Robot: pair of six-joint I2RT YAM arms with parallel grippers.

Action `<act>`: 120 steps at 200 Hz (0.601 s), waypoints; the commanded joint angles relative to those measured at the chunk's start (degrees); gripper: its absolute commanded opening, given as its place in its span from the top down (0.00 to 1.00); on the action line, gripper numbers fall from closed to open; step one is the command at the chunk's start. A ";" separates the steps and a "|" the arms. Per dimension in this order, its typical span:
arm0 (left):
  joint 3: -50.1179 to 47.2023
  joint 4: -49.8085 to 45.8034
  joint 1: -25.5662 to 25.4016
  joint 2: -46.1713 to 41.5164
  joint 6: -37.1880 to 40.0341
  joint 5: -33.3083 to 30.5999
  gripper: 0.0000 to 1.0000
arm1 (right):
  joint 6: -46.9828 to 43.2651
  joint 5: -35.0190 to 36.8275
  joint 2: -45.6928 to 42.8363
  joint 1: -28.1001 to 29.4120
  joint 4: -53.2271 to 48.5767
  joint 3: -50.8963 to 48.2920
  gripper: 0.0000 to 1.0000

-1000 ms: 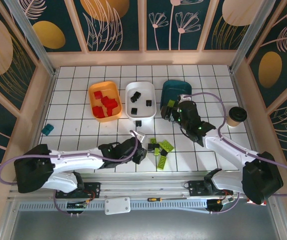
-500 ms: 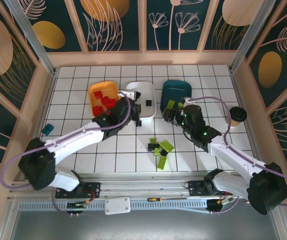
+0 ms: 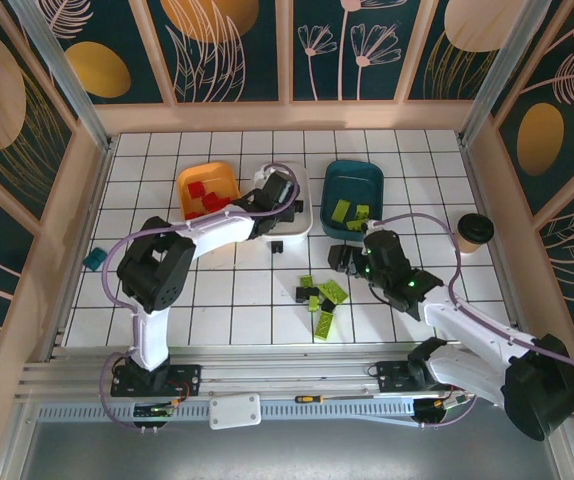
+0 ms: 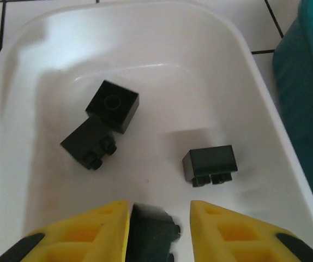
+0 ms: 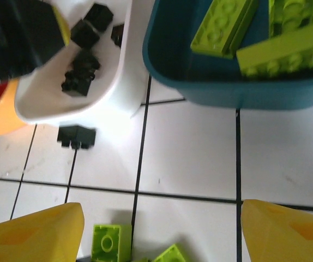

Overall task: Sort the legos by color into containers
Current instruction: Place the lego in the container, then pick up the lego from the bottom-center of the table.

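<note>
Sorting bricks over the white tray (image 4: 14, 109)

A black brick (image 4: 152, 232) was being let go by the left claw (image 4: 159, 229) above three others; the right claw (image 5: 162, 232) was held apart over the worktop (image 5: 189, 158).

Robot test cell; tiled tabletop (image 3: 237, 290), patterned enclosure walls (image 3: 27, 110)

No legible text or labels

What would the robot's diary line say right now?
left gripper: black plastic brick just released, over white plastic tray | right gripper: open, empty
</note>
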 commanded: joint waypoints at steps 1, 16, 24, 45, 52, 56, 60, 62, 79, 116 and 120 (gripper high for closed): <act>4.08 -1.76 0.47 0.21 0.69 0.22 0.51 | 0.77 -1.36 -0.21 1.78 -2.40 -1.16 0.25; 3.91 -1.60 0.53 -1.48 0.44 1.41 0.37 | 0.16 -1.78 1.08 3.15 -3.31 -1.16 0.27; 3.29 -1.16 0.47 -3.00 0.13 2.76 0.32 | -0.22 -1.73 2.03 3.85 -3.67 -1.03 0.29; -1.04 1.42 0.36 -8.83 -1.57 6.84 0.16 | -1.03 -1.73 4.55 6.26 -4.80 -0.44 0.34; -2.95 2.48 0.26 -11.37 -2.29 8.20 0.13 | -1.28 -1.63 5.38 7.16 -4.94 -0.11 0.35; -3.90 2.96 0.21 -12.62 -2.69 8.97 0.12 | -1.38 -1.47 5.87 7.61 -5.16 -0.03 0.36; -5.23 3.34 -0.01 -14.01 -3.03 9.53 0.11 | -1.51 -1.24 6.36 8.05 -5.36 0.27 0.38; -5.82 3.57 -0.03 -14.66 -3.14 9.70 0.11 | -1.51 -1.21 6.57 8.36 -5.42 0.32 0.38; -11.16 4.61 -1.03 -20.68 -4.32 10.74 0.09 | -1.81 -0.58 8.10 10.22 -5.82 0.93 0.44; -22.94 5.54 -4.27 -31.98 -6.55 8.74 0.03 | -1.15 0.20 10.05 13.35 -7.07 1.30 0.47; -24.84 5.45 -4.41 -32.96 -6.79 8.60 0.03 | -1.13 0.20 10.36 13.62 -7.10 1.33 0.48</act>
